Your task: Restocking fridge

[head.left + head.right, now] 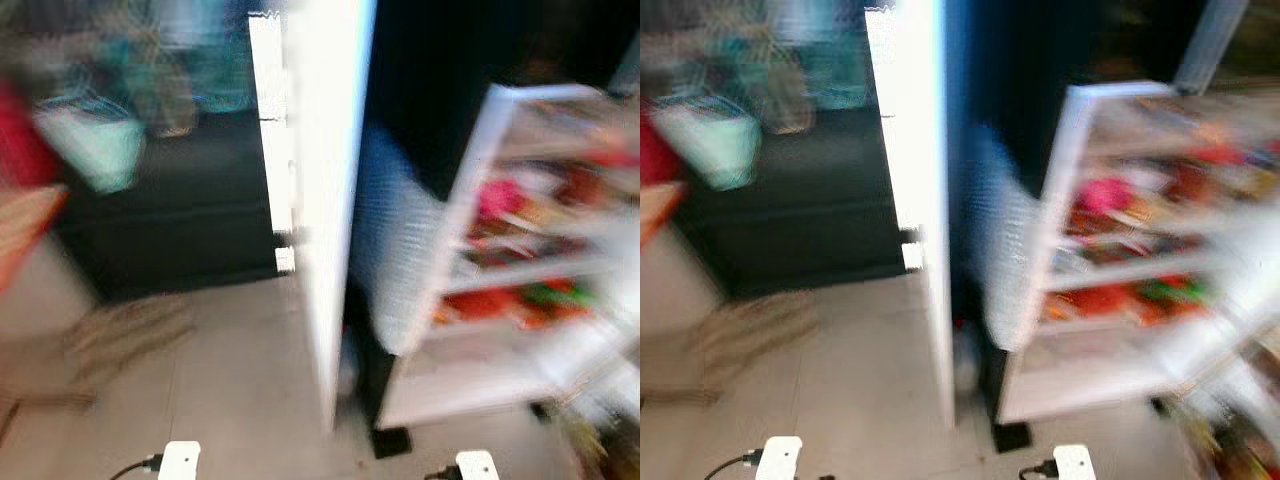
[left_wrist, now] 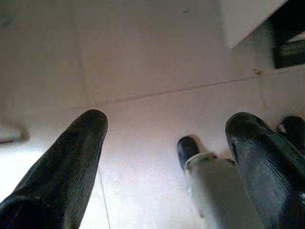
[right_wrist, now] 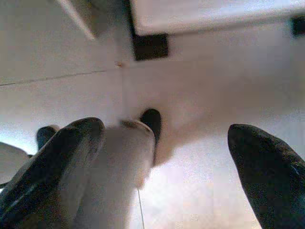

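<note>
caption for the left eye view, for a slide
Blurred approach to a white shelf rack stocked with colourful items.

Both head views are badly motion-smeared, hardly anything has a crisp edge. The fridge door (image 1: 325,200) edge is blown out to pure white glare, while the gap behind it goes almost black. The rack's shelves (image 1: 540,270) are just streaks of red, pink and green. The wrist views are sharper but soft: pale floor (image 2: 157,62) tiles evenly lit with a bright patch at one edge, and the left tool (image 2: 167,126) and right tool (image 3: 164,133) fingers look dark and out of focus up close, throwing faint shadows.
</note>
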Controlling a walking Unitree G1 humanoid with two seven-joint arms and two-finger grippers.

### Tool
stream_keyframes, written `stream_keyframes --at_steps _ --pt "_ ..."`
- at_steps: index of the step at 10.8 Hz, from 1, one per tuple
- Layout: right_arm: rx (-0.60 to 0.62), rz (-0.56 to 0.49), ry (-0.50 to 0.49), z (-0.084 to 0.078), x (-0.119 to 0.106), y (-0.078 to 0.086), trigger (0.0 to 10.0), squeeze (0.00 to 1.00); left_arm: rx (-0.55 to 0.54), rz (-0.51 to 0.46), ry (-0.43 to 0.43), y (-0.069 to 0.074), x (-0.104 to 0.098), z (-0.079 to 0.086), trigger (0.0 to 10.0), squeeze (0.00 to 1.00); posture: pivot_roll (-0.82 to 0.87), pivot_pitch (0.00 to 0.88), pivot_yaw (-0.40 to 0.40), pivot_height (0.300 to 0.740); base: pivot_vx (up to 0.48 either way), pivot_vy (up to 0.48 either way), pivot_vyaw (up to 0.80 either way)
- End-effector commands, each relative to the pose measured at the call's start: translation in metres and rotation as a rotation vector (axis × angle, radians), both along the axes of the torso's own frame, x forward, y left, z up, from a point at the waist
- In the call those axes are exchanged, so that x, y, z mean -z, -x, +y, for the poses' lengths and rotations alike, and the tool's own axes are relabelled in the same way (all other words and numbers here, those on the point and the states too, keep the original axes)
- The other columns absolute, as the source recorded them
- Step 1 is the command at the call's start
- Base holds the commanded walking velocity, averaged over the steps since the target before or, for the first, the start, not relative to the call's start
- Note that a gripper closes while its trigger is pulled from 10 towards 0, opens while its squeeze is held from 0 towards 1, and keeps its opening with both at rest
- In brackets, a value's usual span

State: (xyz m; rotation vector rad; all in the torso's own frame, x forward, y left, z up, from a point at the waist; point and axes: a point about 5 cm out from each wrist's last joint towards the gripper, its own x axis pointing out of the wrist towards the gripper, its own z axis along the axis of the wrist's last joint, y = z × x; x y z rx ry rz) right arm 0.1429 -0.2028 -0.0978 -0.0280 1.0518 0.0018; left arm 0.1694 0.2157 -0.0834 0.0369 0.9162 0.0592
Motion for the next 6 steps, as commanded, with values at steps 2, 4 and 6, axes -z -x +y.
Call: stream_keyframes --at_steps 2,4,6 --pt "0.004 0.01 0.009 -0.0052 -0.0002 0.0015 10.0 0.0 -0.001 0.007 0.016 0.0004 0.0014 -0.0055 10.0 0.0 -0.1 0.0 0.017 0.74 0.0 0.0 -0.79" --pt "-0.014 0.014 0.006 -0.0049 0.0 0.002 10.0 0.0 -0.003 0.004 0.01 0.0012 0.0015 -0.0047 10.0 0.0 -0.1 0.0 0.015 0.74 0.0 0.163 -0.78" --pt "-0.014 0.019 0.006 -0.0054 0.0003 0.0032 10.0 0.0 0.007 0.005 0.005 0.0017 0.0017 -0.0049 10.0 0.0 -0.1 0.0 0.015 0.74 0.0 0.0 -0.78"
